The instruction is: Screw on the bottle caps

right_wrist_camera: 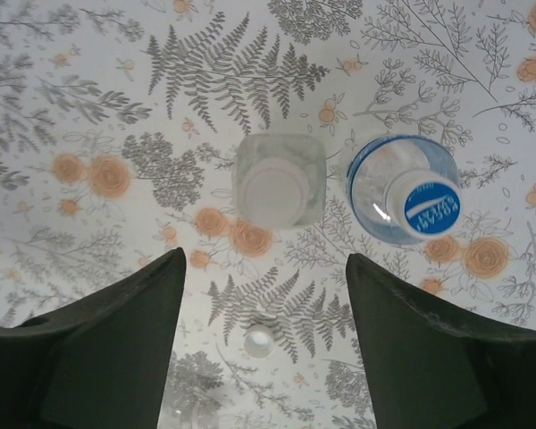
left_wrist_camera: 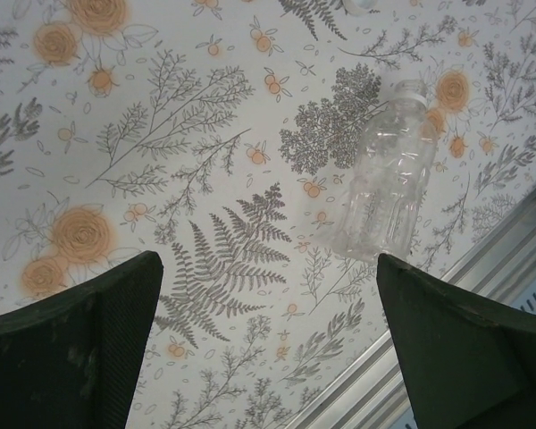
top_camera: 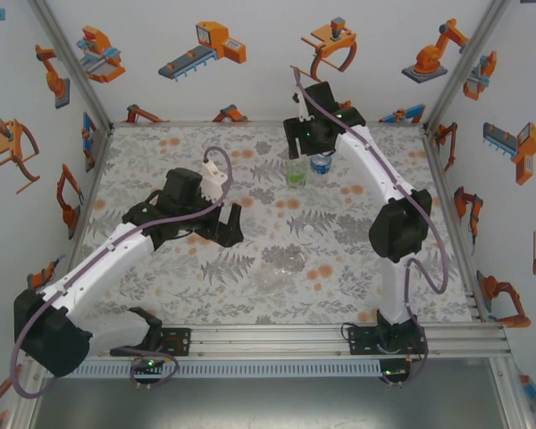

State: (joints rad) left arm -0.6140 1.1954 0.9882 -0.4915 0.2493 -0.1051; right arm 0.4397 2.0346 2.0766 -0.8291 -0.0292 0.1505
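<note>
Grey-and-orange floral mat (top_camera: 357,277) — walled in by white, robot-printed panels (top_camera: 250,85).

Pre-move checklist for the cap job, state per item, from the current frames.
1. Green-tinted bottle upright, white cap on its neck: ok; tightness cannot tell.
2. Blue-labelled bottle upright and capped: ok.
3. Right gripper jaws apart, nothing between them: ok.
4. Loose cap on the mat, apart from both standing bottles: ok.
5. Colourless bottle upright: not ok, it lies on its side.
6. Left gripper open and empty: ok.
</note>
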